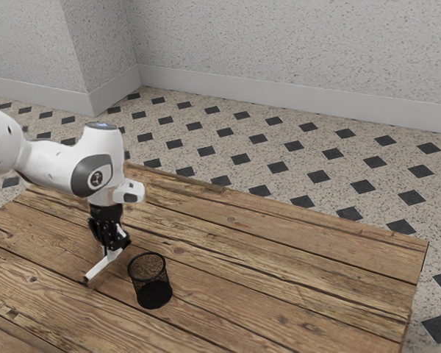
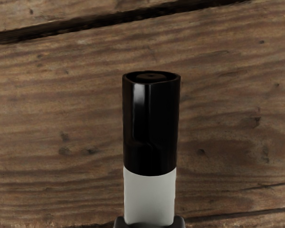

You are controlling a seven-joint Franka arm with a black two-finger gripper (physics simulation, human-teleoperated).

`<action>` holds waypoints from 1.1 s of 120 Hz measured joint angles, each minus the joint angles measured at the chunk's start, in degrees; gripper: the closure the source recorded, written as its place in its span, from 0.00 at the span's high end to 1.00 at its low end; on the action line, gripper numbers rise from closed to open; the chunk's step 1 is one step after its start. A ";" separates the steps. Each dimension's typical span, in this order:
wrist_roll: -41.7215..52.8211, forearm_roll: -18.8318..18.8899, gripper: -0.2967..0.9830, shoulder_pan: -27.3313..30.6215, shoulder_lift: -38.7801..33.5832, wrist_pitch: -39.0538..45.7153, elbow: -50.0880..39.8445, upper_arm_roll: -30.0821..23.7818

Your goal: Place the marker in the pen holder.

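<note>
My gripper (image 1: 115, 245) is shut on the marker (image 1: 103, 266), just to the exterior view's left of the pen holder (image 1: 151, 281). The marker is white and tilted, its far end slanting down toward the exterior view's lower left, outside the holder. Whether that end touches the table cannot be told. In the wrist view the marker (image 2: 150, 128) shows a black cap and part of its white body, with the tips of my gripper (image 2: 149, 223) on both sides of the body. The pen holder is a black mesh cup standing upright.
The wooden plank table (image 1: 279, 283) extends beyond the holder to the exterior view's right, with its edge (image 1: 419, 279) there. Behind the table are a tiled floor and pale walls.
</note>
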 joint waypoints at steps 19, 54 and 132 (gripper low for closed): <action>-1.31 8.05 0.15 -1.44 -11.82 6.75 -1.94 -2.42; -12.71 11.20 0.15 -4.93 -23.47 28.91 -17.44 -9.68; -37.57 10.44 0.24 -2.04 -28.02 35.34 -28.88 -16.66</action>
